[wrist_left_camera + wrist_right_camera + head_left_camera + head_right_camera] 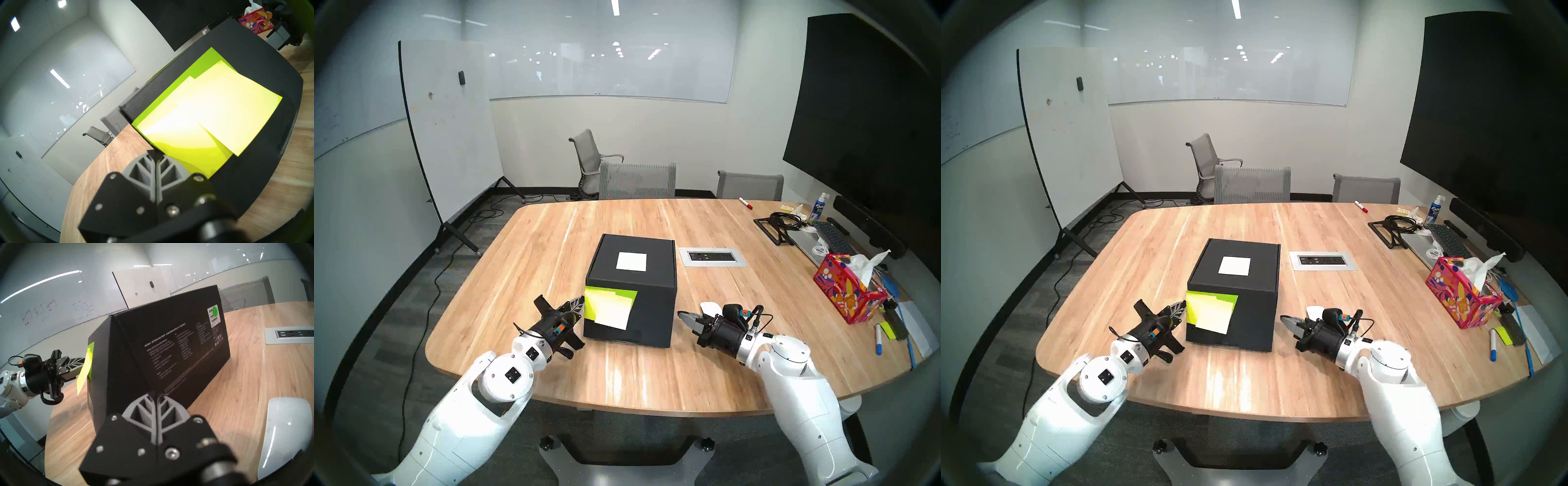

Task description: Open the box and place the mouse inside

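Black box (631, 288) closed, mid-frame on wooden table (524, 258) in head view; yellow-green sticky notes (609, 305) on front face. Left gripper (580, 304) lower left, jaws pressed together, tip at notes. Right gripper (682, 315) lower right, jaws together, empty. White mouse (711, 308) on table just behind right gripper, right of box.
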Available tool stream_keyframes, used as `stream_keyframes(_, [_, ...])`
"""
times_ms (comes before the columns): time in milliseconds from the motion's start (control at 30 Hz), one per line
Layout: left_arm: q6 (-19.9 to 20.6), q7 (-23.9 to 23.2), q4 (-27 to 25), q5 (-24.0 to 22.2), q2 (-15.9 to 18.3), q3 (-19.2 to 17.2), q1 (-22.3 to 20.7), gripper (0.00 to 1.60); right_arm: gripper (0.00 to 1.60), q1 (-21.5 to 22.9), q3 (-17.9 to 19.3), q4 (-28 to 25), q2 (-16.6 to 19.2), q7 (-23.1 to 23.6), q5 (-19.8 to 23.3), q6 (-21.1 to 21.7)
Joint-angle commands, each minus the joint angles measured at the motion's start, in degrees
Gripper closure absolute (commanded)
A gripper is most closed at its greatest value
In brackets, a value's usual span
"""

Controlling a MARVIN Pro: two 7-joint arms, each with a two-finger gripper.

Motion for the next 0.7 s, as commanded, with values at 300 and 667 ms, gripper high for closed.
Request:
stream_keyframes(300, [-0.34,0.01,-1.06,0.15,0.01,0.12,-0.28,1.60,1.60,-0.44,0.30,-2.95,-0.43,-0.33,0.02,-0.06])
stream_keyframes(667, [-0.34,0.01,-1.06,0.15,0.01,0.12,-0.27,1.60,1.60,-0.52,0.37,-2.94,-0.53,-0.02,0.06,-0.30])
